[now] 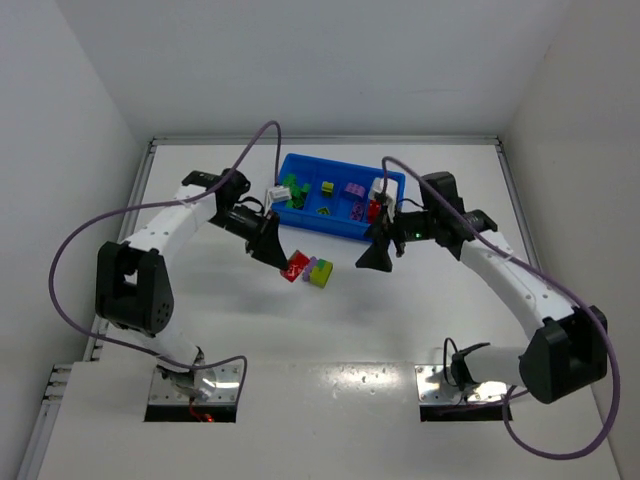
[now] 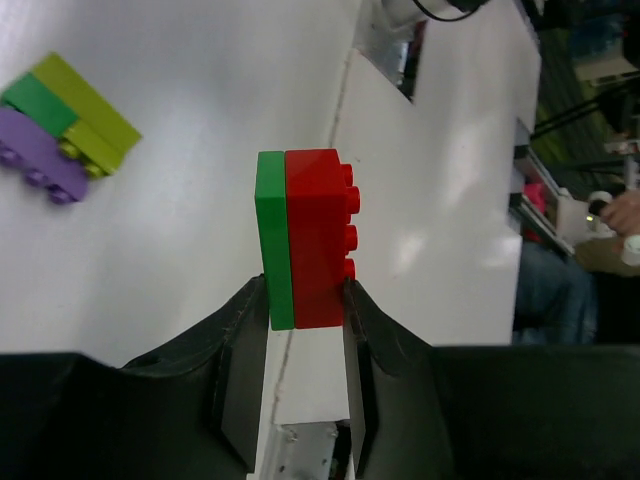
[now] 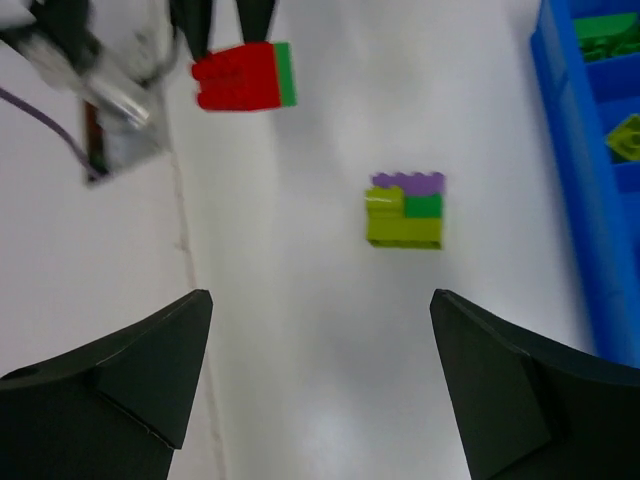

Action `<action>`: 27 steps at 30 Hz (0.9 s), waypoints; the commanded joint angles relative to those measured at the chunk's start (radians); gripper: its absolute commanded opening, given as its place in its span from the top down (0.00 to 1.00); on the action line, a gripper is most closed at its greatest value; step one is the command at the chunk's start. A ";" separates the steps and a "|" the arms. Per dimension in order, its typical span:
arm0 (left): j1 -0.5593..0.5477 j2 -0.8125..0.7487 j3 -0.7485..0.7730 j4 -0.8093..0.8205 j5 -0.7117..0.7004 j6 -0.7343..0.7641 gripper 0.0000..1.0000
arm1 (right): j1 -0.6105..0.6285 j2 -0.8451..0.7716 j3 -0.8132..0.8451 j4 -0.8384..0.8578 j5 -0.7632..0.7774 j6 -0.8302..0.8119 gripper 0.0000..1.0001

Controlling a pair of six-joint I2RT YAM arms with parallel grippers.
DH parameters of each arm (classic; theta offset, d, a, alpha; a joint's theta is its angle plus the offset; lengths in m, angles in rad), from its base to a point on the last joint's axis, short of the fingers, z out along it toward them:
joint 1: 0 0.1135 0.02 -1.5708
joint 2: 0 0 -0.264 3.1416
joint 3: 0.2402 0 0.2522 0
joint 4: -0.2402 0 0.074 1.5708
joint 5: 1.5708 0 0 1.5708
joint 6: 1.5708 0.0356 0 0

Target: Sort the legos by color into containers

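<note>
From above, my left tool (image 1: 284, 262) is clamped on a red-and-green block (image 1: 297, 267), just off the blue tray (image 1: 330, 232) on its near side. A mixed block (image 1: 320, 272) lies on the table (image 1: 330, 340) right beside the held one, equally close to the tray's near wall. My right tool (image 1: 378, 258) hangs over the table at the tray's near right corner. Sorted bricks (image 1: 292, 186) sit in the tray's compartments.

On the left wrist camera, the left tool (image 2: 305, 290) pinches the red-and-green block (image 2: 310, 235) across its thin faces. Its long axis points straight out from the fingers, studs facing right and the green layer on the left. The mixed block (image 2: 65, 125) lies upper left.

On the right wrist camera, the right tool (image 3: 320, 330) is spread wide with nothing in it. The mixed block (image 3: 405, 210) lies beside the tray (image 3: 585, 200), purple studs pointing up the picture. The red-and-green block (image 3: 245, 75) hangs farther from the tray, long axis across the picture.
</note>
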 commanded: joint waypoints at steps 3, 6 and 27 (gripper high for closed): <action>-0.031 -0.041 0.003 -0.076 0.107 0.086 0.99 | 0.080 -0.072 0.066 -0.187 0.391 -0.435 0.10; -0.031 -0.138 -0.056 0.097 0.053 -0.106 0.99 | 0.094 -0.095 0.095 -0.227 0.455 -0.522 0.10; -0.124 -0.175 -0.115 0.191 -0.050 -0.292 1.00 | 0.488 -0.376 -0.233 0.193 0.429 -1.127 0.24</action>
